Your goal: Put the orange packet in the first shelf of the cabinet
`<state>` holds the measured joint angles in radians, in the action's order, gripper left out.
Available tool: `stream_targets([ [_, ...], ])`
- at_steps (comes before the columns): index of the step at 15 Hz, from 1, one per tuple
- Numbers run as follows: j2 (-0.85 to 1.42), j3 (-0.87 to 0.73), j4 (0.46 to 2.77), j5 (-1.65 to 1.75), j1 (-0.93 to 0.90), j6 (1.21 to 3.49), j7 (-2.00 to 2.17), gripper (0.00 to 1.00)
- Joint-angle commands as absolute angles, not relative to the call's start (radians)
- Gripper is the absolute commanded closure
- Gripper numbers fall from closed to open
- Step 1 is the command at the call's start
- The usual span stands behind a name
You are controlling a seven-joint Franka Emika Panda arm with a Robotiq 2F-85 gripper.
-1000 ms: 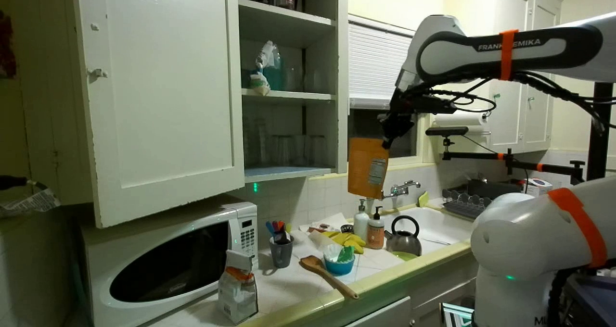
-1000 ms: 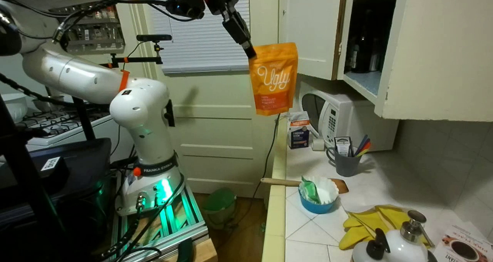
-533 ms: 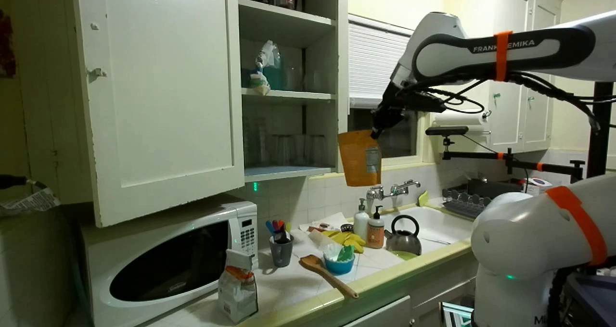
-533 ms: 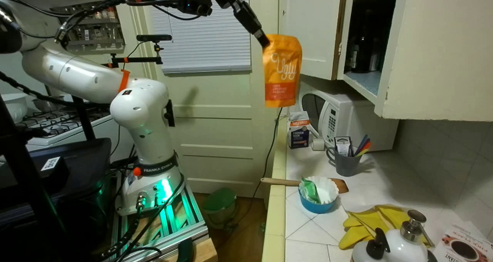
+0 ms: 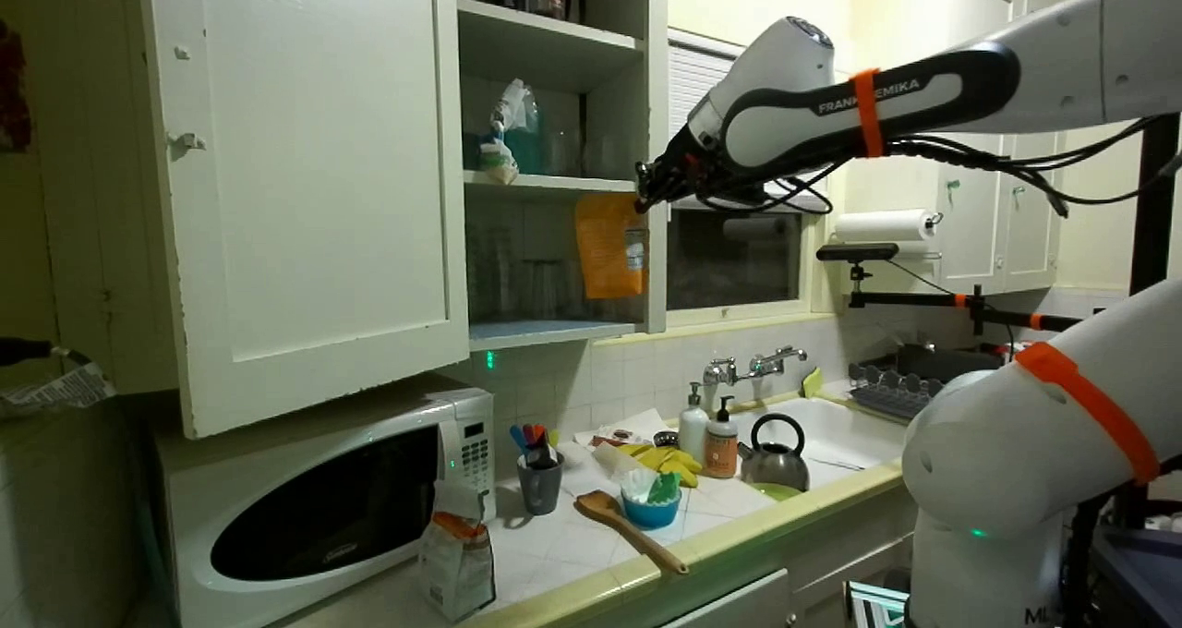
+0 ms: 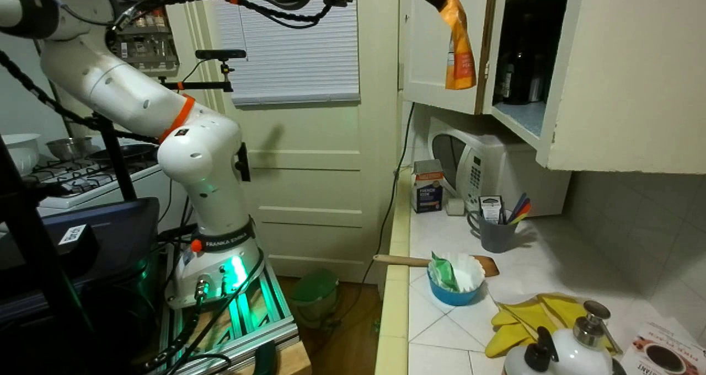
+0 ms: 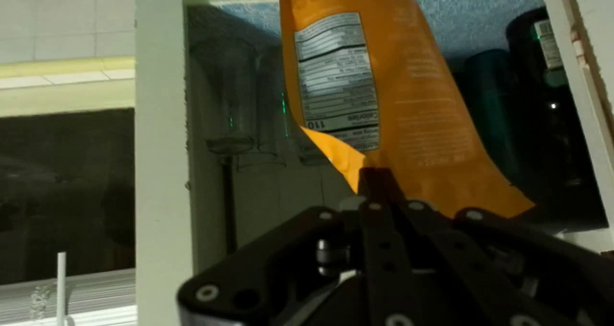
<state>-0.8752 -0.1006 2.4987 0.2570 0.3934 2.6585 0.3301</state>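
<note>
My gripper (image 5: 640, 205) is shut on the top edge of the orange packet (image 5: 608, 247). In an exterior view the packet hangs down, tilted and bent, from the fingertips (image 6: 439, 1), outside the cabinet opening. The cabinet (image 5: 657, 129) is open. The first shelf (image 5: 554, 332), with a blue liner, is its lowest board; in that view the packet appears in front of the opening, above this shelf's level. In the wrist view, which stands upside down, the packet (image 7: 412, 76) covers the middle of the opening, and the fingertips (image 7: 376, 175) pinch its edge. The shelf (image 7: 479, 19) shows behind it.
Clear glasses (image 7: 230, 96) and dark bottles (image 7: 532, 110) stand on the first shelf. The cabinet door (image 5: 314, 175) is swung open to the left. A higher shelf (image 5: 554, 182) holds a blue-green bottle. Below are the microwave (image 5: 323, 508) and a mug (image 5: 539, 485).
My gripper has risen and carried the packet over to the front of the cabinet opening. The packet has turned, so it is seen nearly edge-on in an exterior view.
</note>
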Motion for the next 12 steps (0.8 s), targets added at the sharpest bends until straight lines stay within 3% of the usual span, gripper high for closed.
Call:
stream_targets([
  [1,-0.698,-0.022,2.409,0.237,0.468,2.798,0.373,1.0],
  [5,-0.551,0.032,2.306,0.243,0.549,2.849,0.401,1.0],
  [6,-0.629,0.015,2.38,0.236,0.516,2.84,0.369,0.99],
  [12,-0.534,0.018,2.303,0.232,0.526,2.847,0.387,1.0],
])
